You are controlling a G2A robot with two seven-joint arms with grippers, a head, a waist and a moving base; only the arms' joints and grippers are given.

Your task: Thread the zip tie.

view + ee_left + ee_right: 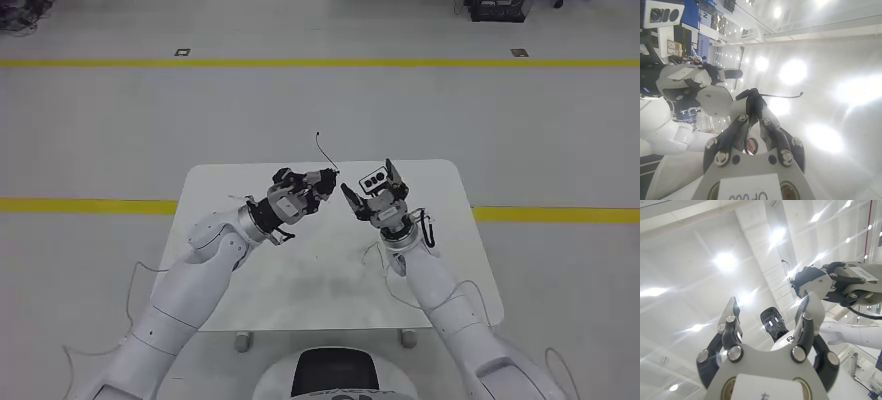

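Note:
A thin black zip tie (pixel 323 150) sticks up and away from my left gripper (pixel 325 181), which is shut on its lower part above the table's far half. In the left wrist view the zip tie (pixel 783 96) runs out from between the closed fingertips, its small head at the free end. My right gripper (pixel 367 183) is held just to the right of it, tilted upward, open with nothing between its fingers (pixel 734 308). In the right wrist view the left gripper (pixel 800 283) and the zip tie (pixel 788 266) sit close beside one right fingertip.
The white table (pixel 330 290) lies under both arms with nothing else on it. Grey floor with yellow lines (pixel 90 205) surrounds it. Both wrist views look up at a bright ceiling with lights.

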